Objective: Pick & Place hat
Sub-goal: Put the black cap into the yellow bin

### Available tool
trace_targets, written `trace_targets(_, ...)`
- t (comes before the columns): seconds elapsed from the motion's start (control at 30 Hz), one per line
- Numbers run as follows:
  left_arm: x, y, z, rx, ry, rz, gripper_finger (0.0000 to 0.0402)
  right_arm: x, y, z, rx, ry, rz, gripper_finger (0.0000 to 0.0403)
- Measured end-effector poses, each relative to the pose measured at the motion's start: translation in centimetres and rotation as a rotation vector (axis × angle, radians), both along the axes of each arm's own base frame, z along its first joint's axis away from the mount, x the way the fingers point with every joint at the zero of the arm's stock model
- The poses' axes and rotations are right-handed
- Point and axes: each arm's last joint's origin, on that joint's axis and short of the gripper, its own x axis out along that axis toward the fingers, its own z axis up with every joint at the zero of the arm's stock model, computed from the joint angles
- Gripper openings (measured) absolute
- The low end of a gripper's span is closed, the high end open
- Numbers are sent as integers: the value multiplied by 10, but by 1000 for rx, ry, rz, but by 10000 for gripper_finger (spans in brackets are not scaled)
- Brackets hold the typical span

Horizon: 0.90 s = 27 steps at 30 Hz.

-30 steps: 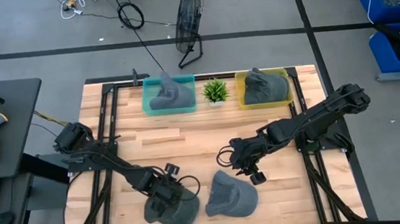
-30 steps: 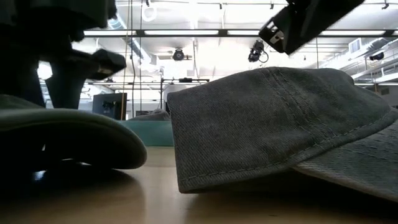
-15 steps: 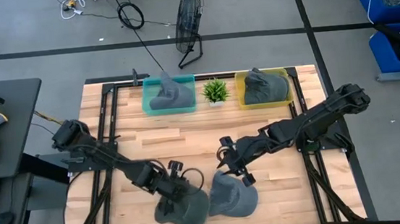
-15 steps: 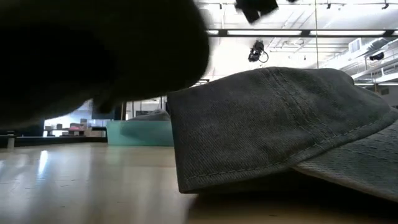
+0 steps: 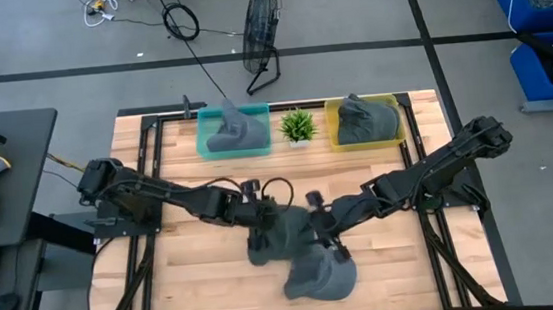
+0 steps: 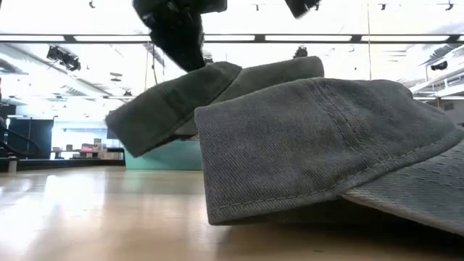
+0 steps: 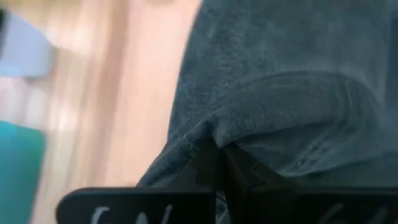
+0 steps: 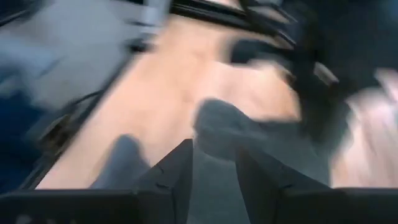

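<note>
Clamping a grey hat (image 5: 282, 237) above the wooden table (image 5: 174, 184) (butcher-block): left tool (image 5: 259, 227).

Grey floor (image 5: 37, 55), floor fan (image 5: 263, 31)

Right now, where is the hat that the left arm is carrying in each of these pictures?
High view: the carried hat hangs at table centre, just above the resting hat.
Low view: carried hat, upper left, lifted off the table behind the resting hat.
Left wrist view: carried hat fills the picture, pinched by the left hand.
Right wrist view: too blurred to tell.
Shared landmark: the teal bin.
</note>
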Motion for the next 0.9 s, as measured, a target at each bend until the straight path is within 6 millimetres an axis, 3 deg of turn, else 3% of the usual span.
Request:
trace_targets(0.1,4,5,2,32,-40,37,10,-4,-7,-6,65,81,-273,123)
trace_targets(0.33,8,18,3,51,-68,105,9,-21,-22,-16,93,219,-602,123)
trace_targets(0.9,4,9,4,120,-92,168,9,-24,-30,-21,217,278,-766,123)
